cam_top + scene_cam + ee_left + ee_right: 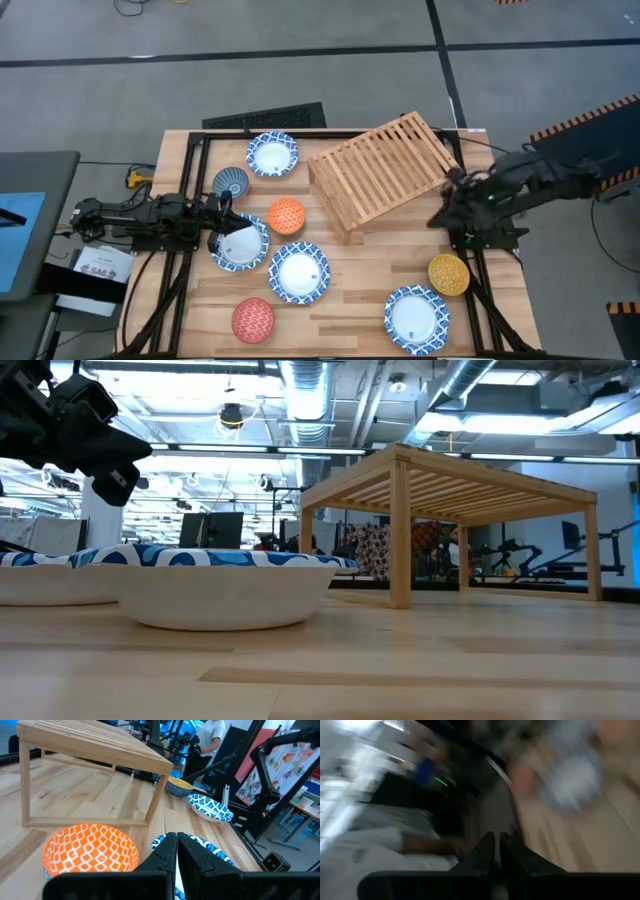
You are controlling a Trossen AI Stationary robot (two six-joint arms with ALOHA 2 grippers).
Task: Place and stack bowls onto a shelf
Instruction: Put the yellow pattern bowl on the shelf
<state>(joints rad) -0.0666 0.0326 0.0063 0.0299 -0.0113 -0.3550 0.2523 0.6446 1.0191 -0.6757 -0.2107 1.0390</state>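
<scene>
From above, the low slatted light-wood shelf (382,168) sits askew on the table (340,300), no bowl on it. Left claw (222,212), pressed together, hovers beside the blue-rimmed white bowl (240,244). Right claw (496,845) looks nearly closed, empty.

Legible lettering on the white box by the table's left edge.
</scene>
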